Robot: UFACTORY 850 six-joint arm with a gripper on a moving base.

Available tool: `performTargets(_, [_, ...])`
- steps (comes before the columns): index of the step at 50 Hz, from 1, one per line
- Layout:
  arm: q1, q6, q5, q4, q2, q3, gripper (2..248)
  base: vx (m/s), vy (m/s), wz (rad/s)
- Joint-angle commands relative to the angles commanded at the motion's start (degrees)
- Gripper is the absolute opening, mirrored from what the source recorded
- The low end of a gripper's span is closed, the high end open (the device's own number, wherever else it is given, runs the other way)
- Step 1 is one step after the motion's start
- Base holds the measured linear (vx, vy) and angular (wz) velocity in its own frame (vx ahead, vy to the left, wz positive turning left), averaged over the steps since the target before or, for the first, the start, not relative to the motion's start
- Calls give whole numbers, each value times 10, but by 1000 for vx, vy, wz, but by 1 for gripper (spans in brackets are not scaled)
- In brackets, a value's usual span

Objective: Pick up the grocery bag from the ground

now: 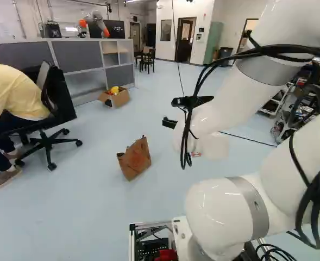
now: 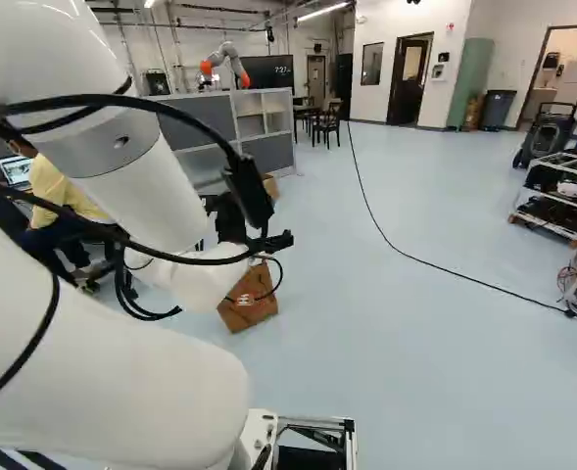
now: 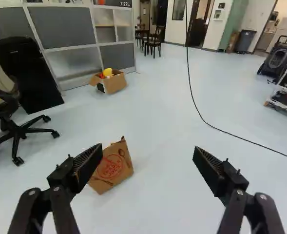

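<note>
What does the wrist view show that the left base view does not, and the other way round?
Wrist view only: the black wheeled cart, and the gripper seen plainly open.

Left base view only: the arm's white links and the base frame.

Both: the brown paper bag on the floor, the cardboard box and the office chair.

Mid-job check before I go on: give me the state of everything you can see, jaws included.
Jaws: open, nothing between them.
Grocery bag: on the floor, ungripped.
Cardboard box: open, items inside.
Office chair: occupied.
Screen: on, showing a clock.
Black cable: trailing over the floor.
</note>
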Motion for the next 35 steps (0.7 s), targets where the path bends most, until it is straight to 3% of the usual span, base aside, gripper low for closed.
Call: performTargets(35, [0, 0, 0, 0, 0, 0, 247, 195, 55, 211])
